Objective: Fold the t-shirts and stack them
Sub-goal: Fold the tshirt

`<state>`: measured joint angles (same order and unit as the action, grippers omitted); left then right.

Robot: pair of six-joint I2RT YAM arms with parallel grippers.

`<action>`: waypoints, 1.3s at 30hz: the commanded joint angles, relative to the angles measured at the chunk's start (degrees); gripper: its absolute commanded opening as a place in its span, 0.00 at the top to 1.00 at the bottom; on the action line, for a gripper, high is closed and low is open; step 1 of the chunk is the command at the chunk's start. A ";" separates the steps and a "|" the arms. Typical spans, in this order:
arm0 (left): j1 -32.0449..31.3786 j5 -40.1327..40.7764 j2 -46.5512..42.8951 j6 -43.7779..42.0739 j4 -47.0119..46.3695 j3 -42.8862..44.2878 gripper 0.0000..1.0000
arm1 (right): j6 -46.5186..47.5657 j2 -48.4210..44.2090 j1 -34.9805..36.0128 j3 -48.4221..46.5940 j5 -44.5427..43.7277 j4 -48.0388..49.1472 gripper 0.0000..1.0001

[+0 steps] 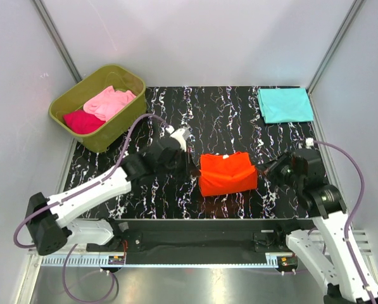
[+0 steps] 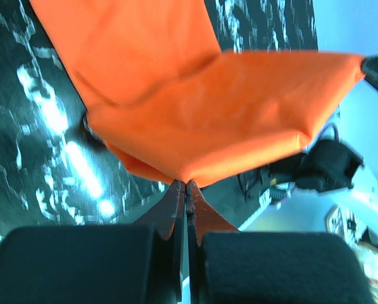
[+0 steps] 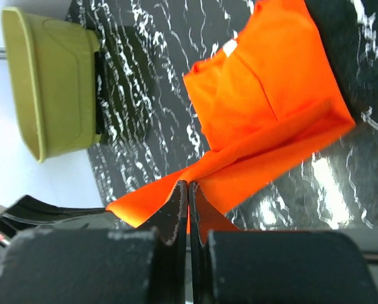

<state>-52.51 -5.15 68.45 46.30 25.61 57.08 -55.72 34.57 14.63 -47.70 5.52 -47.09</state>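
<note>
Orange t-shirt (image 1: 226, 174) lies near the middle of the black, white-veined table (image 1: 220, 114), slightly toward the near edge. It is folded to a rough rectangle whose long axis runs left to right, between the two arms. Its collar, marked by a small white label, points to the far side. The cloth is soft, plain and matte, with a few shallow creases. In the left wrist view its near layer (image 2: 226, 114) hangs taut as a smooth sheet above the table, and in the right wrist view the same raised strip (image 3: 264, 107) crosses over the flat part.

The left gripper (image 1: 192, 170) is clamped on the shirt's left end, its reddish fingertips (image 2: 186, 185) pressed together on a corner of cloth. The right gripper (image 1: 263, 170) pinches the right end the same way, jaws together (image 3: 189, 185) on the fabric.

A teal t-shirt (image 1: 285, 104) lies folded flat at the far right corner. A pink t-shirt (image 1: 109, 101) and a magenta t-shirt (image 1: 83, 120) sit crumpled in the olive plastic tub (image 1: 113, 136) at the far left, the magenta one partly covered.

The orange shirt's sleeves are folded out of sight. From above, both sets of fingertips blur into the dark table.
</note>
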 commanded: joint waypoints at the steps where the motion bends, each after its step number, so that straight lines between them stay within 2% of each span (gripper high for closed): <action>1: 3.63 0.41 5.62 -3.58 0.32 6.88 1.00 | 5.26 5.94 0.04 -3.97 -2.88 4.36 1.00; 7: 11.80 -3.19 16.42 -7.79 0.41 14.36 1.00 | 8.87 18.41 -0.04 -5.47 -5.16 10.35 1.00; 13: 15.51 -10.32 29.80 -11.76 -1.43 22.80 0.99 | 11.51 25.73 -0.83 -3.27 -9.21 16.58 0.99; 19: 18.58 -11.28 39.20 -12.55 -2.93 30.10 0.99 | 13.62 37.39 -5.40 -3.80 -5.70 22.91 0.97; 21: 19.29 -14.17 41.76 -13.25 -3.72 33.60 0.99 | 14.23 39.60 -6.98 -3.98 -4.13 24.50 0.97; 28: 21.57 -14.98 51.17 -13.08 -3.90 39.77 0.94 | 17.49 52.50 -11.47 -8.36 2.65 29.25 0.93; 29: 21.92 -14.98 51.78 -12.99 -3.81 40.12 0.89 | 18.01 53.92 -11.64 -8.98 3.70 30.73 0.89; 30: 22.19 -15.33 52.40 -13.17 -3.90 40.65 0.81 | 18.98 55.42 -11.82 -9.68 6.32 31.27 0.85; 32: 22.71 -15.77 53.46 -13.87 -3.81 41.09 0.78 | 19.86 59.29 -12.08 -12.58 8.62 31.10 0.73; 33: 22.98 -15.86 53.11 -14.66 -3.81 40.57 0.73 | 20.39 60.08 -12.08 -13.29 10.46 31.01 0.70; 35: 23.68 -15.25 50.40 -15.80 -3.63 39.08 0.65 | 20.30 59.66 -12.17 -13.82 11.35 30.40 0.62; 36: 23.94 -14.11 49.08 -17.29 -3.63 36.81 0.58 | 20.22 58.87 -12.17 -13.56 11.70 30.13 0.55; 38: 23.95 -13.31 44.42 -18.79 -3.63 33.99 0.50 | 20.13 55.36 -12.09 -12.33 11.62 28.91 0.50; 39: 23.95 -13.83 43.01 -19.58 -3.63 31.10 0.47 | 20.48 53.95 -12.17 -11.98 11.27 28.38 0.40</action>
<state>-28.84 -18.83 119.50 30.46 23.40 92.01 -36.82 93.95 2.57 -58.76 14.46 -18.92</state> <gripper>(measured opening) 0.502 0.566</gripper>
